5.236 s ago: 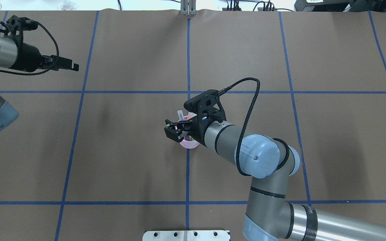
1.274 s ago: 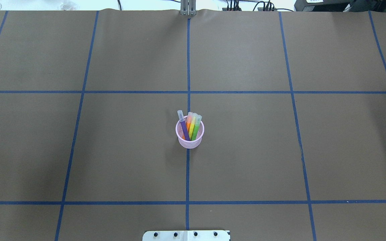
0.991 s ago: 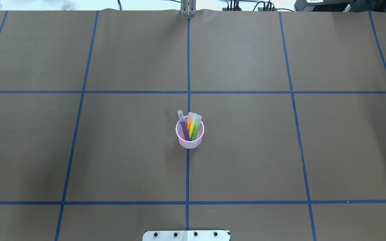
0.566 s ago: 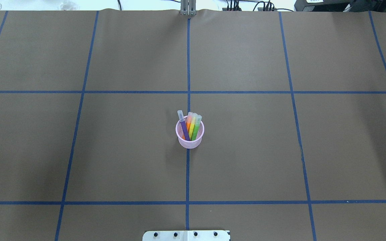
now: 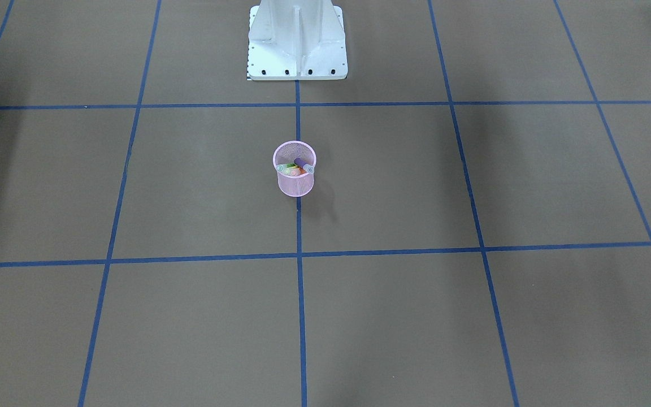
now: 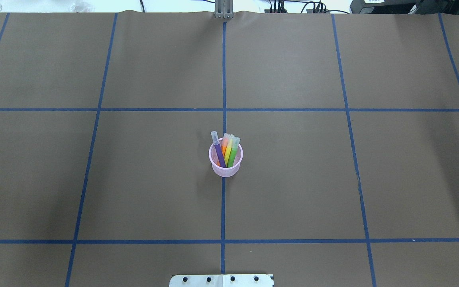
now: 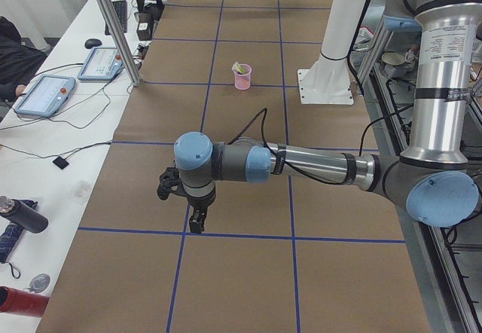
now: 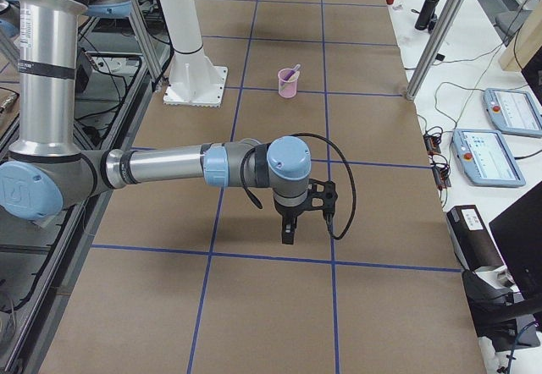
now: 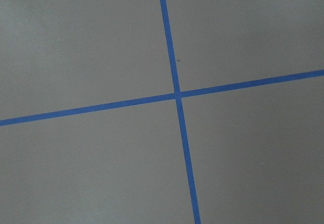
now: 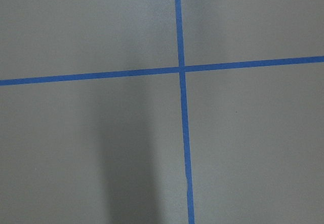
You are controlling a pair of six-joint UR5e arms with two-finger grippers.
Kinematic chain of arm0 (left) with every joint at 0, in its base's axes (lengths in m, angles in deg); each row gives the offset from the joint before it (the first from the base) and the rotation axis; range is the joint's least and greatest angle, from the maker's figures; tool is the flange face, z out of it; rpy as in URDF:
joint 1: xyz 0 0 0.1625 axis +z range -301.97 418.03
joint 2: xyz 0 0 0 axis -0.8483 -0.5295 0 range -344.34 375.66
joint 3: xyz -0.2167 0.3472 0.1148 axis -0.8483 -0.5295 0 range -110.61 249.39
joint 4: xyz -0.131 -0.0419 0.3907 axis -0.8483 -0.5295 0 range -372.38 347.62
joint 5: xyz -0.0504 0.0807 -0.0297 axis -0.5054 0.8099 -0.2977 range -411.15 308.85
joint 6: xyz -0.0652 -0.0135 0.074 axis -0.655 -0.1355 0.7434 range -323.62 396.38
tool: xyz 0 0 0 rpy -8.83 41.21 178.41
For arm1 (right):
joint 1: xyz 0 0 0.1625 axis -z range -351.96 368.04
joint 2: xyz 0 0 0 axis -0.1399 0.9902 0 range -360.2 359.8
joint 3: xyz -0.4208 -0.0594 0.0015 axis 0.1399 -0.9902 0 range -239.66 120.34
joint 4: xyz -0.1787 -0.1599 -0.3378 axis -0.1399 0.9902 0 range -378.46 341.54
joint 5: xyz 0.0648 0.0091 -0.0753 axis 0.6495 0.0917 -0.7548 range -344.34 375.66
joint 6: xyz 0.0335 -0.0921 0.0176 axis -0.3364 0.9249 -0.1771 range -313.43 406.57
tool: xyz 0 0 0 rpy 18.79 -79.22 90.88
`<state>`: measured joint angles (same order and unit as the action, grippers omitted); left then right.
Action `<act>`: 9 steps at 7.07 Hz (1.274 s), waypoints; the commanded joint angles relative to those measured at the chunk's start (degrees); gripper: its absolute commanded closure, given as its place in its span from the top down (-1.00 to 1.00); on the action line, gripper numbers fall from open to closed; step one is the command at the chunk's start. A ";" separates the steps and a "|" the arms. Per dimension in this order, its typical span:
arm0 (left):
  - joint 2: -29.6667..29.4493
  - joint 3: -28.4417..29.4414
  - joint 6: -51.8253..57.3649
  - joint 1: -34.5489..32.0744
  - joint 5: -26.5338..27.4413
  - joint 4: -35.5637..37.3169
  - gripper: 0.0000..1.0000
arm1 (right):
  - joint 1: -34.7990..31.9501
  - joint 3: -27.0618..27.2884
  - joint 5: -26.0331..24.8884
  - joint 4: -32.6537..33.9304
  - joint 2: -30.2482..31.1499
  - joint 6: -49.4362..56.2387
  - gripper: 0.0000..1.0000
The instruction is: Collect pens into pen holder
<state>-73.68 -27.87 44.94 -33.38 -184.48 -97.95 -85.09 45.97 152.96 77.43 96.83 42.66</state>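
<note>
The pink mesh pen holder (image 6: 225,170) stands upright at the table's middle on the centre tape line. The purple pen (image 6: 218,153), the orange pen (image 6: 224,146) and the green pen (image 6: 234,153) stand in it, cap ends up, with a yellow one between orange and green. The holder also shows in the front view (image 5: 295,183). My left gripper (image 7: 196,224) shows only in the left side view, pointing down far from the holder; I cannot tell its state. My right gripper (image 8: 288,234) shows only in the right side view, likewise; I cannot tell its state.
The robot's white base plate (image 6: 221,280) sits at the table's near edge. Blue tape lines grid the brown table cover. Control tablets (image 7: 45,96) and a metal post (image 7: 113,24) stand beside the table's far side. Both wrist views show only table and tape.
Since 5.2 s ago both arms have left the overhead view; my right gripper was then over the holder. Over the last second the holder has not moved.
</note>
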 commanded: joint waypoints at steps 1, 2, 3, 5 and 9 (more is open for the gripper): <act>1.62 -0.38 0.14 -0.17 -0.17 -0.91 0.99 | 0.14 -0.24 -0.01 0.00 -0.01 0.04 1.00; 1.63 -0.38 0.14 -0.08 -0.25 -0.91 0.99 | 0.49 -0.24 -0.01 0.00 -0.09 0.04 1.00; 1.63 -0.29 0.14 -0.08 -0.26 -0.91 0.99 | 0.67 -0.24 -0.01 0.00 -0.18 -0.05 1.00; 1.54 -0.38 0.14 -0.08 -0.26 -0.91 0.99 | 0.76 -0.51 -0.18 0.00 -0.27 0.04 1.00; 1.45 -0.29 0.05 -0.08 -0.26 -0.91 0.99 | 0.85 -0.51 -0.10 0.00 -0.36 0.04 1.00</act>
<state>-72.16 -28.17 45.03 -33.46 -184.74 -98.87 -84.27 45.46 152.86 77.43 96.54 42.70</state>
